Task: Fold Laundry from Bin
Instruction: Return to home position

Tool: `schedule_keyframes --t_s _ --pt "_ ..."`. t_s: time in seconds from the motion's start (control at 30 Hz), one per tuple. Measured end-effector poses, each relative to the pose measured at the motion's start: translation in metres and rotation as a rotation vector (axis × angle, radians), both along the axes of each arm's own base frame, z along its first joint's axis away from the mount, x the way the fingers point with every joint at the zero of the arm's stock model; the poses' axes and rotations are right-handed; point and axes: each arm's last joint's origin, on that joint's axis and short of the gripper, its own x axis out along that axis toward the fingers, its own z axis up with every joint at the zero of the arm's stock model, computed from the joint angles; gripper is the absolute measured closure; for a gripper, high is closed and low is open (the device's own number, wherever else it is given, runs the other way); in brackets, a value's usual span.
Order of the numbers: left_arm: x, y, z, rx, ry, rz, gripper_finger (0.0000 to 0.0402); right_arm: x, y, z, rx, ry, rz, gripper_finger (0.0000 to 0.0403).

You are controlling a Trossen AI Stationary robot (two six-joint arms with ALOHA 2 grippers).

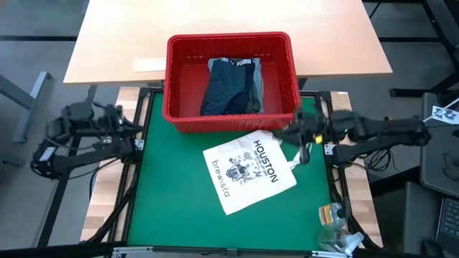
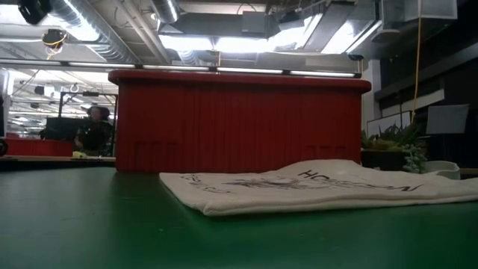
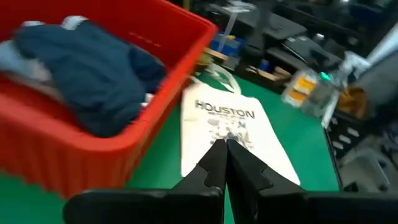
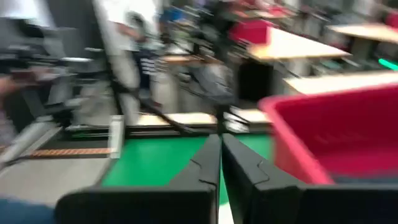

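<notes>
One bin (image 1: 231, 123), long axis crosswise, holds laundry (image 1: 226, 89).

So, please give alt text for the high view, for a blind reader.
A red bin of dark clothes stands at the far edge of a green mat, with a white tote bag flat before it. The left arm and right arm flank the mat.

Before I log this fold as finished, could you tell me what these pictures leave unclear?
Low view: the bin hides everything inside it.
High view: the navy shorts cover the pile; lower garments show only edges.
Right wrist view: blur smears the bin and everything behind.
</notes>
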Motion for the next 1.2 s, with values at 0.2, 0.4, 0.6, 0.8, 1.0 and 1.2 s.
schedule_keyframes --t_s 0.2,0.4,0.6,0.8,1.0,1.2 --pt "0.018 0.004 -0.053 0.077 -0.159 -0.152 0.04 0.009 0.017 -0.055 0.031 -0.096 0.133 0.0382" --pt "0.041 0.011 -0.09 0.099 -0.186 -0.27 0.0401 0.007 0.014 -0.104 0.151 -0.105 0.075 0.0382" --pt "0.053 0.015 -0.09 0.225 -0.328 -0.334 0.04 -0.006 0.011 -0.132 0.194 -0.1 0.041 0.0382" --pt "0.06 0.018 -0.094 0.273 -0.393 -0.335 0.04 -0.018 0.008 -0.154 0.222 -0.073 0.026 0.0382" --pt "0.066 0.021 -0.109 0.25 -0.363 -0.336 0.04 -0.029 0.005 -0.172 0.232 -0.088 -0.012 0.0382" --pt "0.077 0.026 -0.13 0.246 -0.4 -0.333 0.0399 -0.049 0.001 -0.189 0.267 -0.177 -0.018 0.0382"
